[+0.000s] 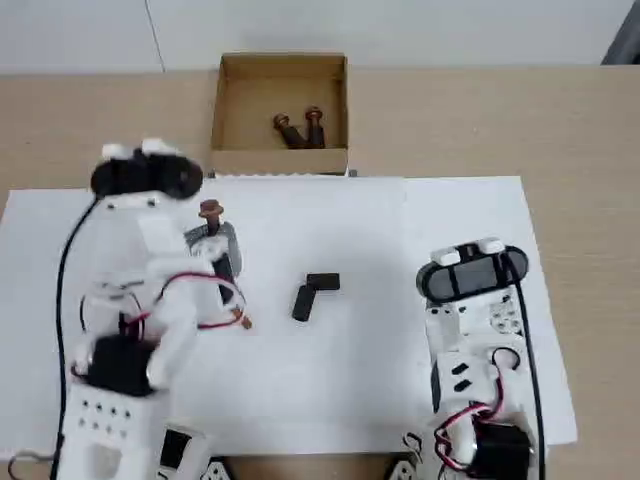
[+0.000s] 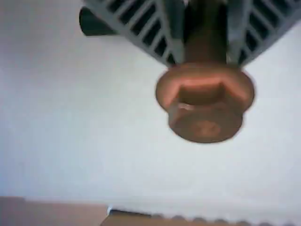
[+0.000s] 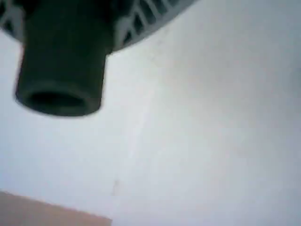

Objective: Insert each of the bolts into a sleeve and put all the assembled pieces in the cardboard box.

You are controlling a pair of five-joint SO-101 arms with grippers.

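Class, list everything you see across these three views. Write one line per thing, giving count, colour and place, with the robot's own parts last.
cardboard box: one, brown, open, at the white sheet's far edge.
assembled pieces: two, copper bolts in dark sleeves, inside the box.
loose sleeves: two, black, lying close together mid-sheet.
held bolt: one, copper, in the left gripper.
held sleeve: one, black, hollow, in the right gripper.
white sheet: one, white, on the table.
table: one, tan.
left gripper: grey, shut on the held bolt, near the box.
right gripper: grey, shut on the held sleeve.
left arm, right arm: white and black, on the sheet's near side.
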